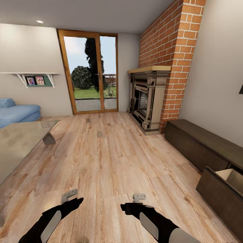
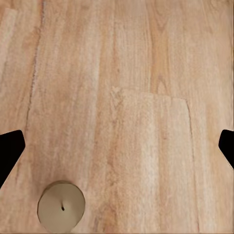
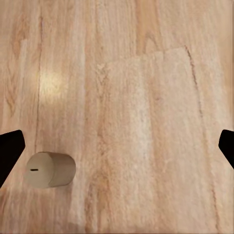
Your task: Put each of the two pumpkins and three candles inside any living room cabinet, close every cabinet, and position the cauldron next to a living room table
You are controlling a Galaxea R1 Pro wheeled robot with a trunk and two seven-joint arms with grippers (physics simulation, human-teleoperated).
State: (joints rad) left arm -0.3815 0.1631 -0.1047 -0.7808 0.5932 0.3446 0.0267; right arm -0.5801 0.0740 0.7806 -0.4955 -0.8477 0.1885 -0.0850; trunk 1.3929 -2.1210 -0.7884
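Left wrist view: 1 candle [image 2: 61,206] on the floor [image 2: 146,97], both arms' fingers [image 2: 10,148] wide, empty.

This is a home living room with a light wood plank floor [image 1: 111,158]. At the far right a brick chimney [image 1: 168,50] rises over a fireplace [image 1: 146,101] with a wooden mantel, and a wood-framed glass door [image 1: 91,72] on the far wall looks out to a garden. A blue sofa [image 1: 17,113] and a wall shelf with framed photos [image 1: 33,79] sit far left, a low glossy worktop [image 1: 20,141] nearer left, and a long dark-brown cabinet [image 1: 202,145] along the right wall.
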